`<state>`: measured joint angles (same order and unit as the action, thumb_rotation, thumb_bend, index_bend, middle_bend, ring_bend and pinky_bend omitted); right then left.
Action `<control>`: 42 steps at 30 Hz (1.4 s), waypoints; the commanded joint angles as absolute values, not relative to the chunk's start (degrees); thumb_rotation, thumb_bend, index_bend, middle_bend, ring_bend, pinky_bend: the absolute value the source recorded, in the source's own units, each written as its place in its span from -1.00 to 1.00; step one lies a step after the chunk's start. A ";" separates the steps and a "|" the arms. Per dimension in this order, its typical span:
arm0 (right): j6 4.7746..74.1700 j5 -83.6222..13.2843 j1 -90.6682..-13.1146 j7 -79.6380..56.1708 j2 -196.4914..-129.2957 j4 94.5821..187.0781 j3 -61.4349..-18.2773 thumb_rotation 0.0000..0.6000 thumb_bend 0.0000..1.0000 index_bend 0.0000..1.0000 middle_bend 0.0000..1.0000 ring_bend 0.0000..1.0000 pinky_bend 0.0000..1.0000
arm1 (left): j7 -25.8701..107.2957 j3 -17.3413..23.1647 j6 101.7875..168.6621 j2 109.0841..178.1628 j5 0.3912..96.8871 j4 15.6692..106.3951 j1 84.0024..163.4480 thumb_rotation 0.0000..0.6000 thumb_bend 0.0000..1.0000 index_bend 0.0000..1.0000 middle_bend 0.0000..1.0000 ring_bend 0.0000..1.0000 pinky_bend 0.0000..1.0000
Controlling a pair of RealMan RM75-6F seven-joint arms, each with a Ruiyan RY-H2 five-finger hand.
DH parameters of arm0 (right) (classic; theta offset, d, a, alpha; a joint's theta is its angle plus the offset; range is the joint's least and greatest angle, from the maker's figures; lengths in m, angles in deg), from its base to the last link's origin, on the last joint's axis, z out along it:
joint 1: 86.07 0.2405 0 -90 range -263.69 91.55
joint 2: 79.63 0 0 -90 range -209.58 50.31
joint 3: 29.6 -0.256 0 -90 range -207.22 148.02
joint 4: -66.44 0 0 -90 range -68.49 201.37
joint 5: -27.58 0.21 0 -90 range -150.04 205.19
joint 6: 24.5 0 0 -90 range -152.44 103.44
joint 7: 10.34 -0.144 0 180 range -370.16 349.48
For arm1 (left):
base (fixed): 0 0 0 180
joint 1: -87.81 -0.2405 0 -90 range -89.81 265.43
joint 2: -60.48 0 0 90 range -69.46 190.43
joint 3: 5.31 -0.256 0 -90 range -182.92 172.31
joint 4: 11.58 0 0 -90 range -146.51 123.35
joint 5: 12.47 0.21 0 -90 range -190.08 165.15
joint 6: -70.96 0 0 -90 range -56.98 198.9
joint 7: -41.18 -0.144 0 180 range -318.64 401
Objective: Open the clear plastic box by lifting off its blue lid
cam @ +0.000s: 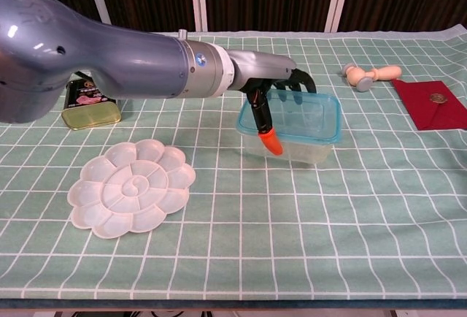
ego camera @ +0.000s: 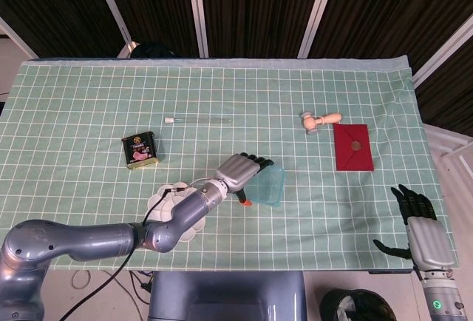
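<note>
Head view high, steep downward; chest view low, close; shared table [ego camera: 89, 99].

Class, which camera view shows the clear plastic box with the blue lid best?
The chest view: the clear plastic box appears large, from the side, with its blue lid and walls distinct, the left hand over it. The head view shows it small, partly covered by that hand.

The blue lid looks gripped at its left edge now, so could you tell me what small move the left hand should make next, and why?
Probably ease off and press the base down before lifting further. The left hand grips the blue lid at its near-left edge, but the clear plastic box appears to turn along with it, so the lid seems still seated. The right hand hangs open off the table edge and could steady the base.
</note>
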<state>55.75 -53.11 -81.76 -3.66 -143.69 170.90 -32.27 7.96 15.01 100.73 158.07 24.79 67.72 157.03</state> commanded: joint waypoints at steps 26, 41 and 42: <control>47.55 -49.37 -71.01 16.90 -170.45 175.57 -35.19 1.00 -0.58 -1.00 -1.00 -1.00 -1.00 | 20.55 8.77 96.97 153.81 35.49 70.00 158.93 1.00 -0.69 -0.34 -0.27 -0.33 -0.08; 47.99 -46.00 -68.71 20.43 -178.96 170.79 -36.87 1.00 -0.58 -1.00 -1.00 -1.00 -1.00 | 22.82 5.71 97.27 153.68 35.08 71.46 161.11 1.00 -0.69 -0.34 -0.27 -0.33 -0.08; 48.02 -45.91 -68.64 20.46 -179.11 170.66 -36.97 1.00 -0.58 -1.00 -1.00 -1.00 -1.00 | 22.89 5.62 97.28 153.64 35.06 71.52 161.17 1.00 -0.69 -0.34 -0.27 -0.33 -0.08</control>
<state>47.96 -46.06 -68.80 20.34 -178.93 170.81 -36.81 22.84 5.68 97.28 153.68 35.08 71.47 161.13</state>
